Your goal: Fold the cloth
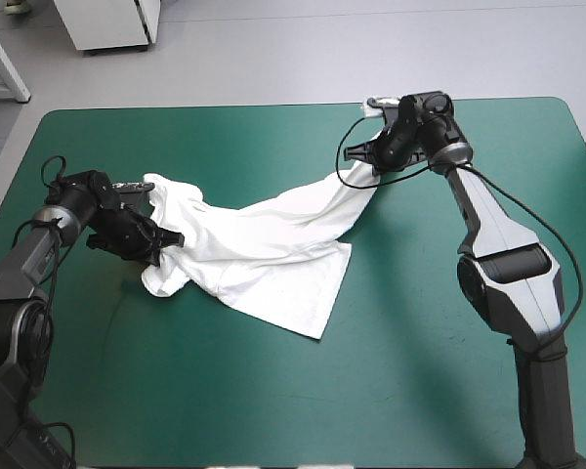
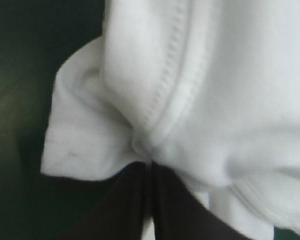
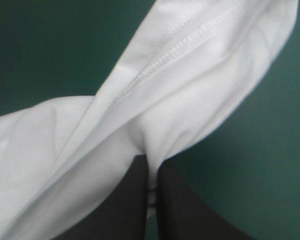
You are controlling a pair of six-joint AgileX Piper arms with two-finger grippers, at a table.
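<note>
Gripping the T-shirt point(image 1: 264, 244) both ends | left gripper point(image 1: 163, 240) by the table point(image 1: 273, 401) left edge, right gripper point(image 1: 364, 156) near far edge, right of centre, both clamped on it | imo pull apart evenly, no yanking

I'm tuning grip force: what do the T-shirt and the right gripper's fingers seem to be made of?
T-shirt: soft white knit, likely cotton, matte; it drapes in loose folds and shows a stitched hem. Fingers of the right gripper: smooth black, matte, perhaps plastic or rubber; the look leaves it open.
</note>
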